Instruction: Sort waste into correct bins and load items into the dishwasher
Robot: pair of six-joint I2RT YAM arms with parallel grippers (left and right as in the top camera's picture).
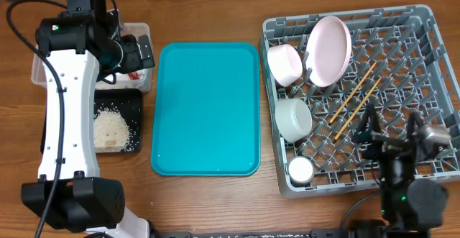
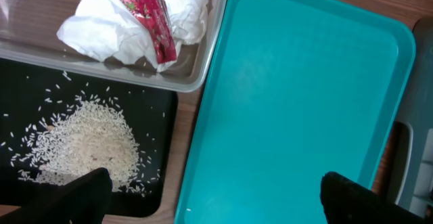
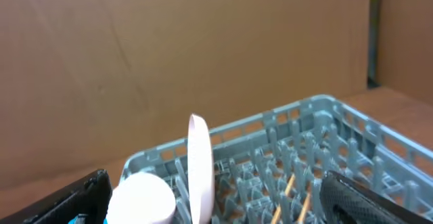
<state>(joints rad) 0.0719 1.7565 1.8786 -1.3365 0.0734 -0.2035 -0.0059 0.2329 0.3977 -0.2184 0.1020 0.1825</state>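
Note:
My left gripper [image 1: 136,57] is open and empty. It hovers by the clear bin [image 1: 37,71] that holds white tissue [image 2: 108,28] and a red wrapper [image 2: 145,11]. In the left wrist view its fingers [image 2: 213,200] straddle the left edge of the teal tray [image 2: 298,102]. Rice [image 2: 88,143] lies on the black tray [image 1: 135,98]. My right gripper [image 1: 393,128] is open and empty above the front right of the grey dish rack [image 1: 431,22]. The rack holds a pink plate [image 1: 329,49], a pink cup [image 1: 285,64], a pale bowl [image 1: 293,118], a small white cup [image 1: 300,170] and chopsticks [image 1: 356,98].
The teal tray [image 1: 205,108] lies between the bins and the rack. In the right wrist view the plate [image 3: 199,170] stands on edge beside the pink cup [image 3: 142,197], with the chopsticks [image 3: 291,197] to the right. A brown wall stands behind the rack.

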